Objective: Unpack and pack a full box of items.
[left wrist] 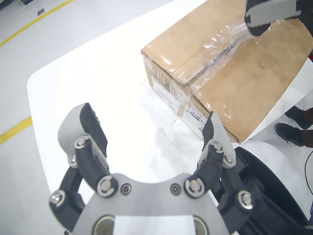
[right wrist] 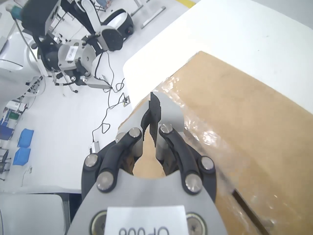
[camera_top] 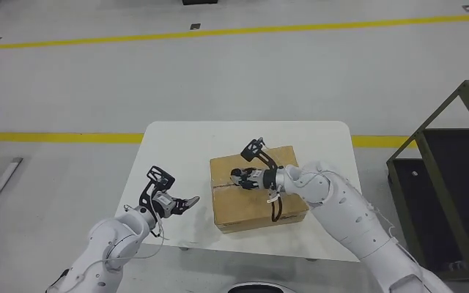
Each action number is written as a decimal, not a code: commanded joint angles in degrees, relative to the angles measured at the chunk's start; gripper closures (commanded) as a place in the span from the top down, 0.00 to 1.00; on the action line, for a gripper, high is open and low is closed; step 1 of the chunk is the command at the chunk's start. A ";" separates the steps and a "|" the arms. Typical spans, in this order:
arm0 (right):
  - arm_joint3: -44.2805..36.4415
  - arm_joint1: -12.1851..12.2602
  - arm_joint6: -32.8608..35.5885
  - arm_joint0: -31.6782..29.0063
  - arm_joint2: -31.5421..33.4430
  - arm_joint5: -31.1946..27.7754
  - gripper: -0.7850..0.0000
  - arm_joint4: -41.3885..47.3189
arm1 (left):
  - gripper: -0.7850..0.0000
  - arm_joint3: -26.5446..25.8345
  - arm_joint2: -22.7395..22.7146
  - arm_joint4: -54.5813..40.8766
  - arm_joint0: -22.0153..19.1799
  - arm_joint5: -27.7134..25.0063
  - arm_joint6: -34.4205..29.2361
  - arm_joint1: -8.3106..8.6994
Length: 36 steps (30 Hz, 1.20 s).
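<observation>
At frame centre in the top view, the sealed brown cardboard box [camera_top: 256, 192] sits on the white rounded table [camera_top: 183, 146]. The right gripper [camera_top: 238, 176] is over its seam and the left gripper [camera_top: 187, 203] hangs lower left. The left wrist view adds that the left jaws are wide and empty, and that clear tape [left wrist: 220, 57] lifts toward the right gripper, probably for peeling. The right wrist view shows that gripper pinched closed.

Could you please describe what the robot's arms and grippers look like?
The left arm and right arm have white shells with loose cables near the wrists. The left gripper and right gripper share silver plates, black linkages, ribbed black pads and white labels.
</observation>
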 commanded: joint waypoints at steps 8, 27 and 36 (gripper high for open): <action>10.16 -1.81 -1.02 1.67 -3.36 -0.28 0.00 1.93 | 1.00 0.06 -0.45 -0.07 0.20 0.30 0.04 0.10; 1.85 1.89 -1.04 -1.91 9.20 -4.21 0.00 6.09 | 1.00 0.76 0.79 -0.14 -1.27 -0.01 -0.26 0.05; -4.63 1.93 1.58 -2.31 8.04 -2.78 0.00 5.98 | 1.00 0.39 0.30 -0.40 -0.91 0.86 0.12 0.10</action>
